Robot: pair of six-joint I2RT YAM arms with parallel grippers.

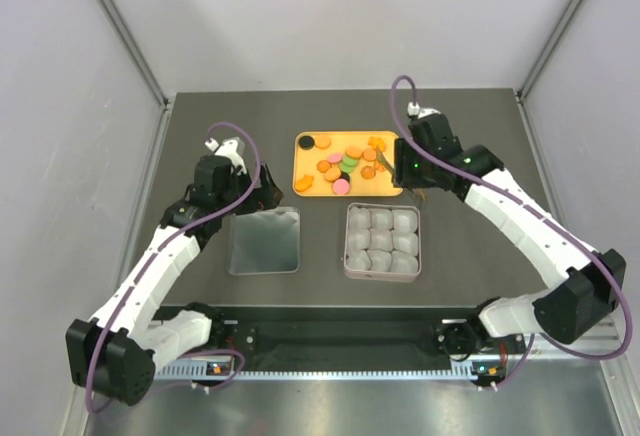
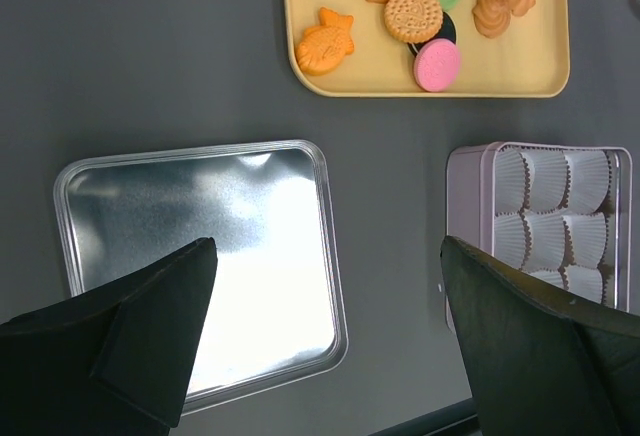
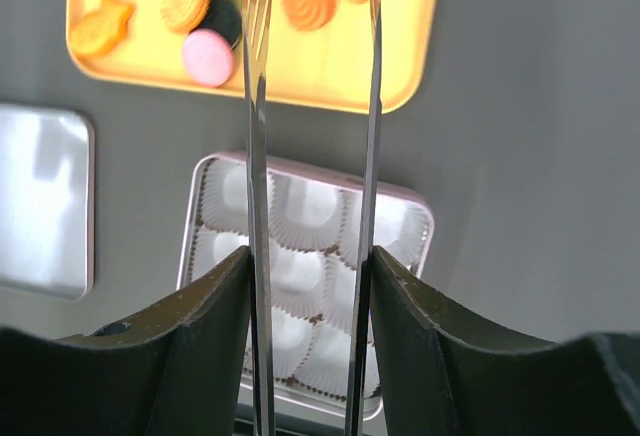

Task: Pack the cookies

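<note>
Your right gripper point(image 3: 310, 281) is clamped on a pair of metal tongs point(image 3: 258, 106), its fingers squeezing the two blades from outside, presumably so that steel rather than the gripper touches the food. The blades stand apart with nothing visible between them. They reach ahead of the gripper over the yellow tray point(image 3: 410, 56), where the cookies point(image 3: 310, 1) lie loose. The tin point(image 3: 425, 221) of empty paper cups sits right beneath the fingers, handy for short transfers, I'd judge. Your left gripper point(image 2: 328, 256) hangs spread wide, holding nothing, over the tin lid point(image 2: 200, 246) parked beneath it
</note>
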